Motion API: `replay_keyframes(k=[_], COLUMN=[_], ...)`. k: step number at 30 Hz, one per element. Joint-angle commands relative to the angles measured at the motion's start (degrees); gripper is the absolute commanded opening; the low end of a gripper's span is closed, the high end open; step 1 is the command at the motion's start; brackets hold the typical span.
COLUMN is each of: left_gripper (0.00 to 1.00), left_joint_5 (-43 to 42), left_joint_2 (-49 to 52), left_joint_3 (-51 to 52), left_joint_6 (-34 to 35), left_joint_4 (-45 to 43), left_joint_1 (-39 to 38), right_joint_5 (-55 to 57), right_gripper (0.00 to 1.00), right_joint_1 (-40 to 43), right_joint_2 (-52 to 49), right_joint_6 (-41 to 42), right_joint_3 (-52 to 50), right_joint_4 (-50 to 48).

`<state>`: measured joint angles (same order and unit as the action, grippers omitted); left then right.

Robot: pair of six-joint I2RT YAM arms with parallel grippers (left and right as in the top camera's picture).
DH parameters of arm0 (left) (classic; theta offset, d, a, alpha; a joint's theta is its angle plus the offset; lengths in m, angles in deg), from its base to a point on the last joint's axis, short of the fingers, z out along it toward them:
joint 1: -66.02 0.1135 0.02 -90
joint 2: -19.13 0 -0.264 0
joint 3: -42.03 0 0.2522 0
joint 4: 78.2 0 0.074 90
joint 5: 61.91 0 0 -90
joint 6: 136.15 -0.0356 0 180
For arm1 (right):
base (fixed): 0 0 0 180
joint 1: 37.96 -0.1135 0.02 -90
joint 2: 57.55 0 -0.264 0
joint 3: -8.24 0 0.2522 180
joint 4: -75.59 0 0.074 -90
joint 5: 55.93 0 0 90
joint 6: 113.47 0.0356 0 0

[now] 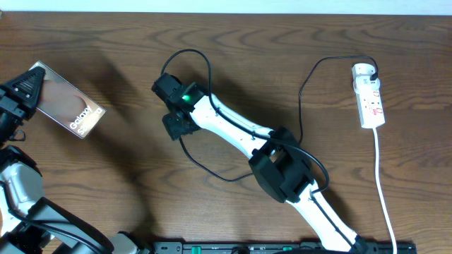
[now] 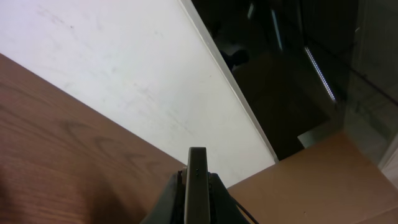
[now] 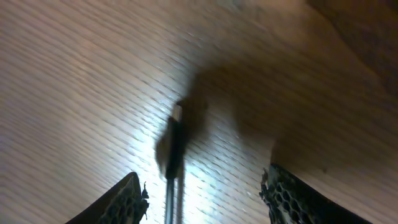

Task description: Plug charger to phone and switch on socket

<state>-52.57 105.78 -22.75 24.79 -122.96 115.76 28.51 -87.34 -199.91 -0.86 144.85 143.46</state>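
Left gripper (image 1: 27,85) closed on the phone (image 1: 70,109) near the worktop's (image 1: 127,183) far-left corner. Right gripper (image 1: 175,125) spread wide over the charger (image 3: 174,148) plug, mid-worktop. Socket (image 1: 369,95) near the far-right corner.

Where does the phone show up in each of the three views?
Overhead: the phone is at the far left, one end in the left hand.
Left wrist: the phone is at bottom centre, seen edge-on.
Right wrist: not in it.
Shared landmark: the wooden table.
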Motion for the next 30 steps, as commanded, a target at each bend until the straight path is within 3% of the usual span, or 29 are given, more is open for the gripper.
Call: replay_keyframes(k=[1, 6, 17, 20, 30], left_gripper=[0.07, 0.07, 0.06, 0.07, 0.07], left_joint_5=[0.1, -0.1, -1.0, -1.0, -1.0], left_joint_2=[-0.5, -0.5, -0.5, -0.5, -0.5], left_joint_3=[0.2, 0.2, 0.2, 0.2, 0.2], left_joint_6=[1.1, 1.1, 1.0, 0.9, 0.7], left_joint_4=[-0.5, -0.5, -0.5, -0.6, -0.5], left_joint_1=[0.1, 0.1, 0.1, 0.1, 0.1], right_joint_5=[0.0, 0.1, 4.0, 4.0, 3.9], right_gripper=[0.57, 0.53, 0.35, 0.25, 0.25], right_joint_1=[-1.1, -2.5, -3.1, -2.5, -1.5], right_joint_2=[-0.9, -1.0, -1.3, -1.7, -4.0], right_joint_6=[-0.8, -0.8, 1.0, 1.6, 2.1], right_joint_3=[1.3, 1.3, 1.3, 1.3, 1.3], right_joint_4=[-0.5, -1.1, -1.1, -1.3, -2.1])
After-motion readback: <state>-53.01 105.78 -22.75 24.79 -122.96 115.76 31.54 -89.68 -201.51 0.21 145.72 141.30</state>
